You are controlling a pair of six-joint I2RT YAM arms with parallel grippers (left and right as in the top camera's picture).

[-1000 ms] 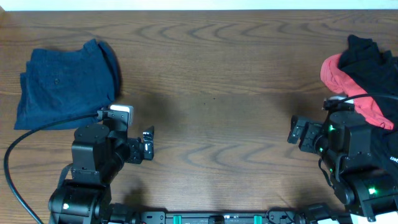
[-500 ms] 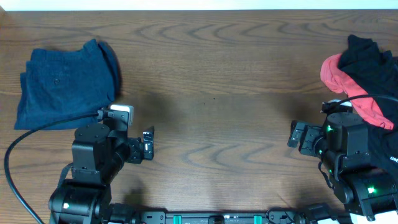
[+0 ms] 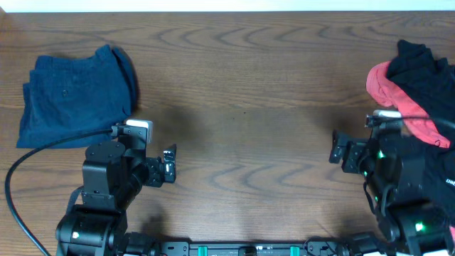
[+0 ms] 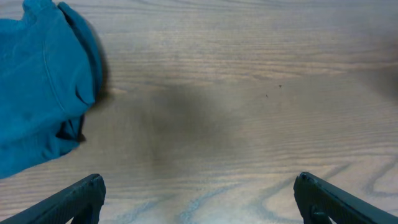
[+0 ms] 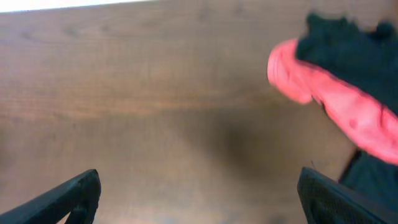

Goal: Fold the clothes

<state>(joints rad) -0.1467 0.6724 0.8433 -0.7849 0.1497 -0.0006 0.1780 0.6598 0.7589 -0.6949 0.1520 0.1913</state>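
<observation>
Folded dark navy blue shorts [image 3: 75, 92] lie at the far left of the wooden table; they also show in the left wrist view [image 4: 40, 81]. A heap of black clothes [image 3: 426, 71] and a coral-red garment [image 3: 398, 99] lies at the far right; the right wrist view shows the coral-red garment [image 5: 329, 99] and the black clothes [image 5: 348, 43]. My left gripper [image 4: 198, 193] is open and empty above bare table, right of the shorts. My right gripper [image 5: 199, 193] is open and empty above bare table, left of the heap.
The wooden table [image 3: 242, 92] runs between the two piles. A black cable [image 3: 43, 149] loops from the left arm across the lower edge of the shorts. The table's far edge runs along the top of the overhead view.
The right arm has shifted slightly, turning toward the heap on the right. The left arm and the clothes have not moved.
</observation>
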